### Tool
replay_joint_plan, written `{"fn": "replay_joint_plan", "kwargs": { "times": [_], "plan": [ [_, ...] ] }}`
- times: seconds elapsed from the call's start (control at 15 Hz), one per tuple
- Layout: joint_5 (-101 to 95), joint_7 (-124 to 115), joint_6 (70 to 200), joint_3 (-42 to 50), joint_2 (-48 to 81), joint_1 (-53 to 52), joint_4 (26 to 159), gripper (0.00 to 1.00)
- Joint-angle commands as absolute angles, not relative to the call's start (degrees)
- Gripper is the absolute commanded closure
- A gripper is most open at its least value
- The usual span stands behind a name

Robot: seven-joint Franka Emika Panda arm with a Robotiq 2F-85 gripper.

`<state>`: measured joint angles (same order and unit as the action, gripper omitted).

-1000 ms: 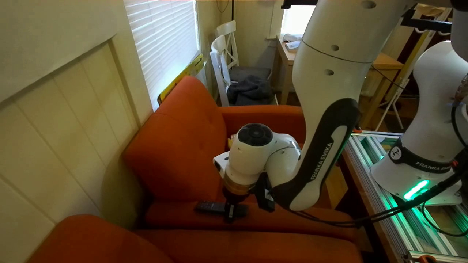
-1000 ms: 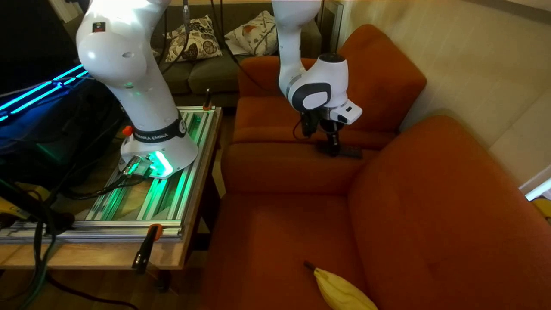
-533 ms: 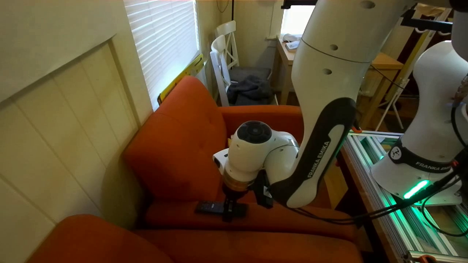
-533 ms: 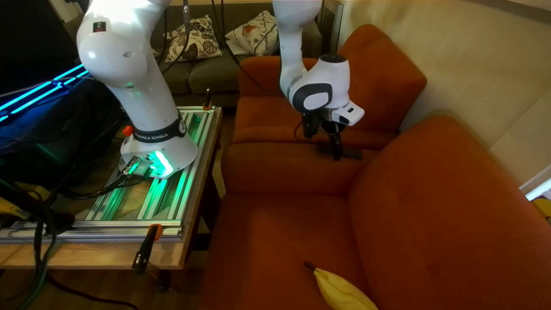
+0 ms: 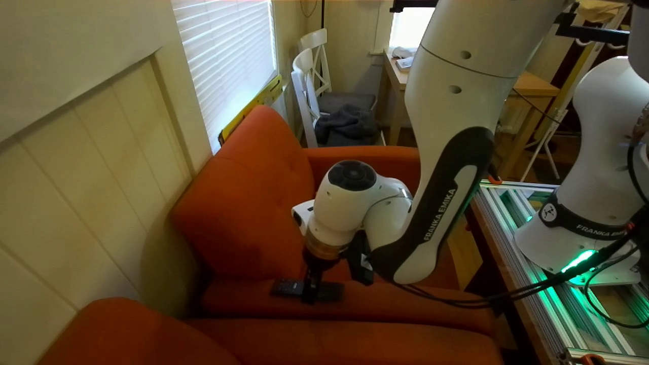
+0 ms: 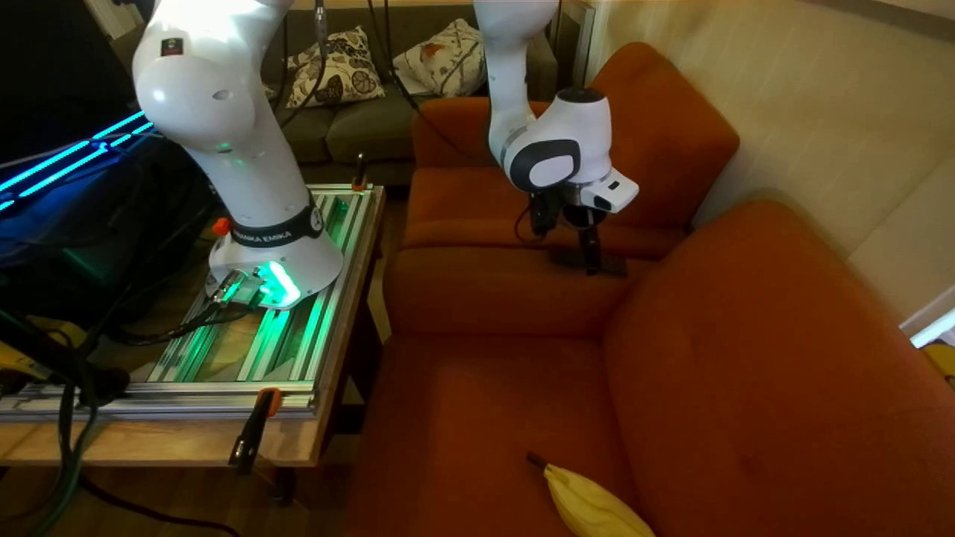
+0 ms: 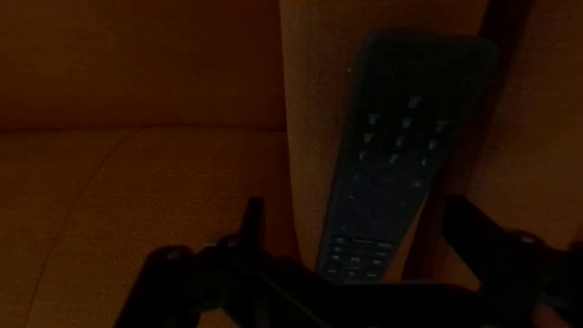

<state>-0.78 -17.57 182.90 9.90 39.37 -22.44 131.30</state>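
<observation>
A long black remote control [image 7: 401, 136] with rows of pale buttons lies flat on the orange armrest [image 6: 477, 291]; the remote [image 5: 288, 287] also shows in an exterior view. Directly above it is my gripper [image 7: 354, 202], its jaws wide apart, one finger [image 7: 256, 218] to each side of the remote's button end. Bare upholstery shows between each fingertip and the remote, so they do not touch it there. The remote's near end is hidden behind the gripper body. In both exterior views the gripper [image 5: 310, 298] points down over the remote's middle.
Orange sofa seats and a backrest [image 5: 253, 203] surround the armrest, with a panelled wall [image 5: 76, 203] beside them. A yellow banana [image 6: 589, 503] lies on a seat. The robot base stands on a metal-framed table [image 6: 291, 358]. Black cables [image 5: 466, 304] trail from the arm.
The gripper's fingers have spread wider, and the hand has risen a little and shifted slightly toward the sofa back. The remote stays where it was on the armrest.
</observation>
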Motion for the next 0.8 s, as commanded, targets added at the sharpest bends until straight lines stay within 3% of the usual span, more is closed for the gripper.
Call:
{"fn": "replay_joint_plan", "kwargs": {
  "times": [0.0,0.73],
  "plan": [
    [1.91,-15.05,184.64,8.29,37.11,-20.88,132.31,0.0],
    [3.38,-15.41,183.24,11.97,32.15,-23.13,132.22,0.0]
  ]
}}
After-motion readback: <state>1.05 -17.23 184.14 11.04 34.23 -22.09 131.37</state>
